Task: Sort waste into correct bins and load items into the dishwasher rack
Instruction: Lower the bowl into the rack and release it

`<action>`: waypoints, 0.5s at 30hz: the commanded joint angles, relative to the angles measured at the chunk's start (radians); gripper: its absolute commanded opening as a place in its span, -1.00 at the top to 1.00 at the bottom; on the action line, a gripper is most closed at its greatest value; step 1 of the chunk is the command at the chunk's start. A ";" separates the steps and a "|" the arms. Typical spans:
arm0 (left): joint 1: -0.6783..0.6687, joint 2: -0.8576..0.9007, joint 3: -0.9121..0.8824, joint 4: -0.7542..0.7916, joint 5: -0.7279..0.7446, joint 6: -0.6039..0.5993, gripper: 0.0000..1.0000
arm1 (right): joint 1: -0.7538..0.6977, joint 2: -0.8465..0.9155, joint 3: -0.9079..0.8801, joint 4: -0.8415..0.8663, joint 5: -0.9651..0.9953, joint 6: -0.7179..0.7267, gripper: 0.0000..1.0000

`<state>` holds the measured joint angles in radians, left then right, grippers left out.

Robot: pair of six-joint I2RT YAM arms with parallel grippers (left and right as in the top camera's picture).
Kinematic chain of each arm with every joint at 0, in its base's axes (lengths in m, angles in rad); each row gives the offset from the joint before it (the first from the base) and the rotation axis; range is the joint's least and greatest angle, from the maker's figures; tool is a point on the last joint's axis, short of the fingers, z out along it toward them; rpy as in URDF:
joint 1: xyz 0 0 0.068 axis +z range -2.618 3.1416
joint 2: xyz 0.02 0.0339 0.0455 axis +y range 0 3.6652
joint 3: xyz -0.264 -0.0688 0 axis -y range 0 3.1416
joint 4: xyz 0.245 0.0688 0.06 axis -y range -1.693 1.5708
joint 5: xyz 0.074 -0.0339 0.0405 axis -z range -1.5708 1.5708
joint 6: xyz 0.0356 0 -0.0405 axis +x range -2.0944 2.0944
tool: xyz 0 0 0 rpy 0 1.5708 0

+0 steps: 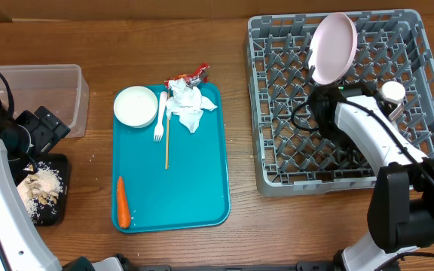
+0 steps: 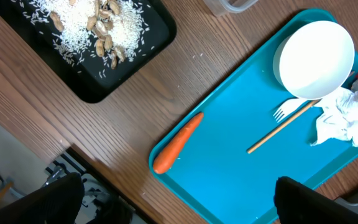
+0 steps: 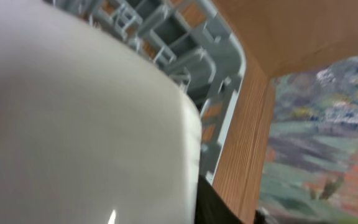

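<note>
large pink plate (image 1: pixel 333 47) stands tilted on its edge in the far part of the grey dishwasher rack (image 1: pixel 277 177), at the right of the wooden surface (image 1: pixel 239 226). the right pincer (image 1: pixel 320 84) sits beside a small white cup; in the right wrist view the cup fills most of the blurred frame, and it cannot be told whether the pincer is clenched on it or released. the small white cup (image 1: pixel 391 92) stands in the rack just beside the right arm. the teal tray (image 1: pixel 194 188) lies at mid-surface and carries a white bowl (image 1: pixel 136 105), a white fork (image 1: pixel 159 117), a thin wooden stick (image 1: pixel 166 143), a crumpled napkin (image 1: pixel 188 107), a red-and-silver wrapper (image 1: pixel 189 76) at its far edge, and a carrot piece (image 1: pixel 123 202) at its near left corner. the clear tub (image 1: pixel 47 94) stands at the far left. the black tray (image 2: pixel 89 87) nearer the front holds rice-and-nut scraps (image 2: pixel 95 22). the left pincer (image 2: pixel 178 199) hangs above the surface between the black tray and the teal tray, released, its fingers (image 2: pixel 55 198) well apart and holding nothing.
</note>
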<state>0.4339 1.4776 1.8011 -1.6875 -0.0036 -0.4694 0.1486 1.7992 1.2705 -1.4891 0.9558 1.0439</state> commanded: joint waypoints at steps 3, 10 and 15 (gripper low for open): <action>0.004 0.006 -0.003 -0.002 0.004 -0.010 -1.00 | 0.002 -0.003 0.141 -0.074 -0.140 0.006 0.57; 0.004 0.006 -0.003 -0.002 0.004 -0.010 -1.00 | 0.002 -0.024 0.502 -0.205 -0.581 -0.266 0.44; 0.004 0.006 -0.003 -0.002 0.004 -0.010 -0.99 | 0.002 -0.077 0.667 -0.205 -0.824 -0.444 -0.51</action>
<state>0.4339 1.4776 1.8011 -1.6875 -0.0032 -0.4694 0.1486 1.7840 1.8534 -1.6920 0.3439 0.7658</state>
